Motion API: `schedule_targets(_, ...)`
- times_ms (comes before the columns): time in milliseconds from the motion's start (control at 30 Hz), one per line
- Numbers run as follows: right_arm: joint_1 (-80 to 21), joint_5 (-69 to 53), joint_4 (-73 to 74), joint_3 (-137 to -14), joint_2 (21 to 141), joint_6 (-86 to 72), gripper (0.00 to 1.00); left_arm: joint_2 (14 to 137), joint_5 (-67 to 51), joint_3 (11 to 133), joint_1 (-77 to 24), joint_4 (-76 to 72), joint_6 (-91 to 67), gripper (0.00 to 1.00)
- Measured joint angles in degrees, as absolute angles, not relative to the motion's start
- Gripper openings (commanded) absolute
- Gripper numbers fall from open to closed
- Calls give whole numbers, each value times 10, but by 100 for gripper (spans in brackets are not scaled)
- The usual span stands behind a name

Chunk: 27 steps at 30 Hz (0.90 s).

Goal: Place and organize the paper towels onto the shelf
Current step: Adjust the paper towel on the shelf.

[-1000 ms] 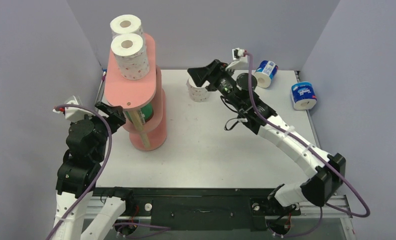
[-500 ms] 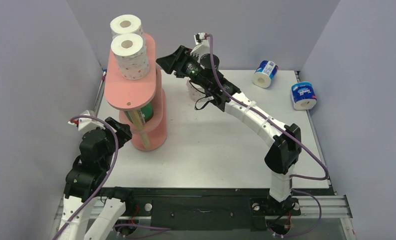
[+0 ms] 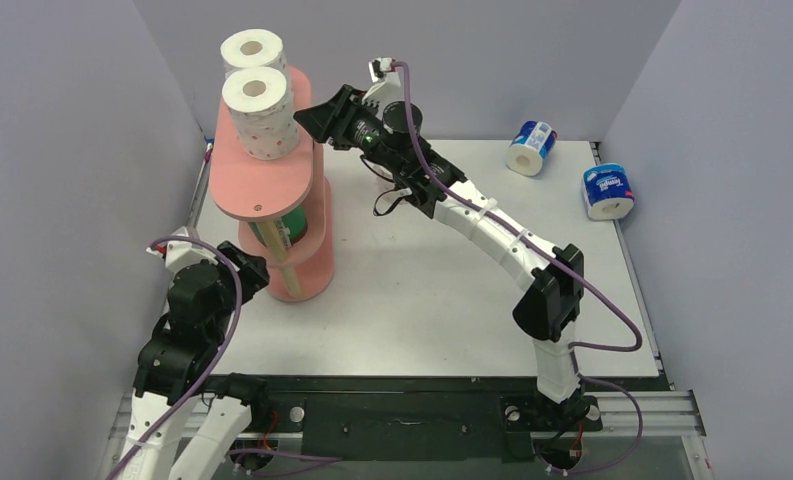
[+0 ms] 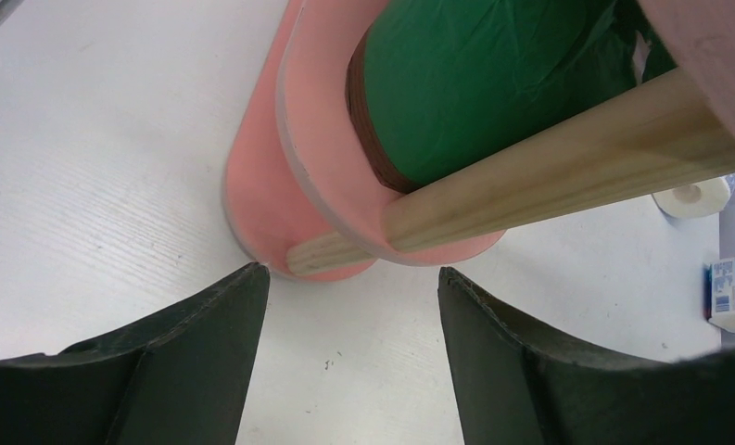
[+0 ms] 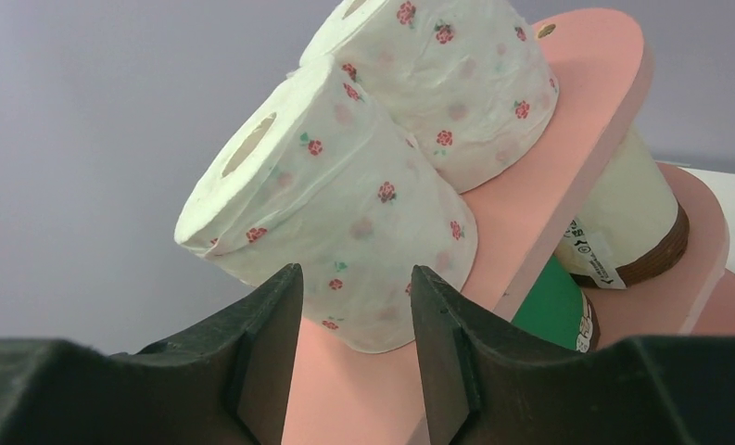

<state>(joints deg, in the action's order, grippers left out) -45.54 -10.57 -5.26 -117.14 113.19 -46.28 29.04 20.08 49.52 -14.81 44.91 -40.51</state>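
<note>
Two red-dotted rolls [image 5: 345, 213] stand atop the shelf [image 5: 586, 102] just ahead of our right pincer [image 5: 356, 278], jaws parted, empty; our left pincer [image 4: 352, 278], likewise agape, faces the shelf's foot.

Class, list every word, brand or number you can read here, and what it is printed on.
No text can be read for certain.
Right-hand blue-white roll: brand lettering, too small.
Rear blue-white roll: print too small.
Label on the cream roll: blurred.
</note>
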Motion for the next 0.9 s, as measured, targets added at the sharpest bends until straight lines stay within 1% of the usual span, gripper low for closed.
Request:
schedule_targets(433, -463, -105, -30, -1181, 1152, -462, 40, 286, 192, 475, -151, 448, -414, 64)
schedule_targets(900, -473, -106, -24, -1219, 1184, -463, 40, 285, 190, 464, -153, 447, -414, 64)
